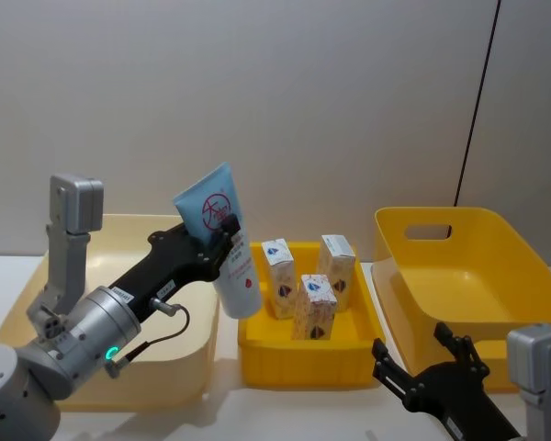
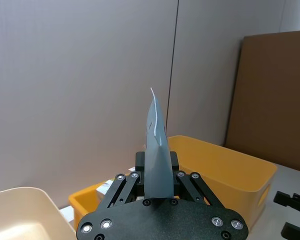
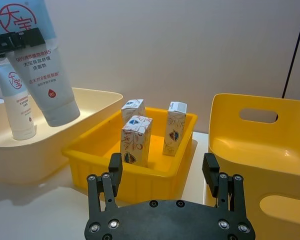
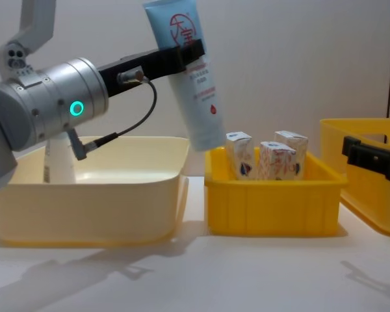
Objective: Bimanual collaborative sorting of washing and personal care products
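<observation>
Left gripper (image 4: 184, 55) clenched on pale-blue squeeze tube (image 4: 200, 110), cap end down, aloft over the edge where cream bin (image 4: 84, 214) meets small yellow bin (image 4: 273, 208), mid-table. I judge tube light, soft, slick: hold near stiffer crimp end, squeeze gently. Right gripper (image 3: 162, 166) spread, table's front right.

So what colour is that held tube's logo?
Red. Left tool holds pale-blue plastic squeeze tube; best in right wrist view.

glossy plastic tube (image 1: 240, 281), matt paper cartons (image 1: 317, 308)
</observation>
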Robot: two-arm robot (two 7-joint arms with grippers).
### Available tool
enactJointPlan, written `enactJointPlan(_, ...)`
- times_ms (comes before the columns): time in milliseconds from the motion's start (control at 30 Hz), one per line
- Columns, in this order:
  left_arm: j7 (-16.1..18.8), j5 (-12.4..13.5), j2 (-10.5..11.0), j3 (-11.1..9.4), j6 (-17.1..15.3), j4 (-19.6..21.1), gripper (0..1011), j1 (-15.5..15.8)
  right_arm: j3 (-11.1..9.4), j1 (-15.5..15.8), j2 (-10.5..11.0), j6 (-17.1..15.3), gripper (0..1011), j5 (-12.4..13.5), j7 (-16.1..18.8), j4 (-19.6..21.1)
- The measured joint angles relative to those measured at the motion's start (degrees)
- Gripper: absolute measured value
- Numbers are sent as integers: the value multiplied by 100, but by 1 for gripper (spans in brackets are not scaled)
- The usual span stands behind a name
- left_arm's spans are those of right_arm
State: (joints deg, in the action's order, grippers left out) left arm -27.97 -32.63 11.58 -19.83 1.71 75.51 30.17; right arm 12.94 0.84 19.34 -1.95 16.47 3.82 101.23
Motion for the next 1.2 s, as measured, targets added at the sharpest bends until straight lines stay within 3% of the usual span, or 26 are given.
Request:
enactJointPlan(600, -219, -160, -50, -100, 17, -65, 246, 59, 62, -17, 18, -119, 1000, 37, 176, 129)
enactJointPlan(833, -242, -178, -55, -110, 22, -72, 246, 66, 280, -121, -35, -266, 1000, -19, 295, 271)
enactJointPlan(1200, -263, -194, -60, -119, 27, -79, 246, 70, 744, -357, -291, -467, 1000, -532, 156, 347)
